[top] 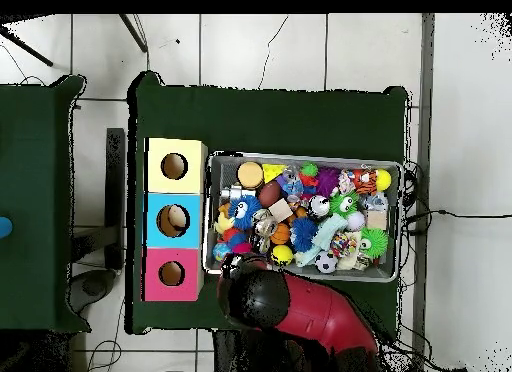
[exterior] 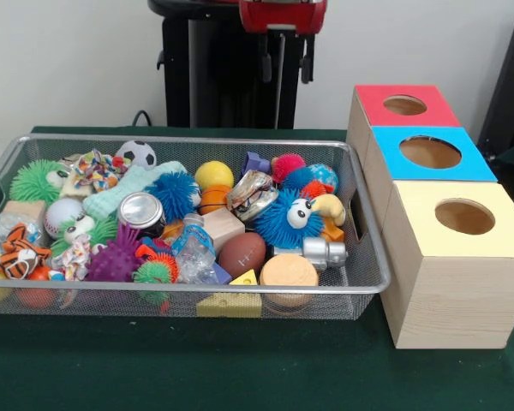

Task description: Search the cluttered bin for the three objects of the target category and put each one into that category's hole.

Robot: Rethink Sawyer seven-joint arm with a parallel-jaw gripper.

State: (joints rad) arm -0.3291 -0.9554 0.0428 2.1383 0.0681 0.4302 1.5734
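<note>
A wire mesh bin (exterior: 188, 287) is heaped with toys: a soccer ball (exterior: 136, 153), a yellow ball (exterior: 213, 175), a brown football (exterior: 242, 253), a baseball (exterior: 62, 211), a silver can (exterior: 141, 211), a blue fuzzy creature (exterior: 287, 218), wooden blocks and spiky balls. To its right stand three wooden boxes, each with a round hole on top: red (exterior: 370, 96), blue (exterior: 428, 175) and yellow (exterior: 428, 240). My gripper (exterior: 286, 60) hangs open and empty high behind the bin's far edge. From overhead the arm's head (top: 258, 298) hides it, just outside the bin (top: 305, 156).
The bin and boxes sit on a green cloth. In the overhead view the yellow (top: 160, 150), blue (top: 158, 206) and red (top: 155, 260) boxes line the bin's left side. A second green table (top: 35, 198) stands further left.
</note>
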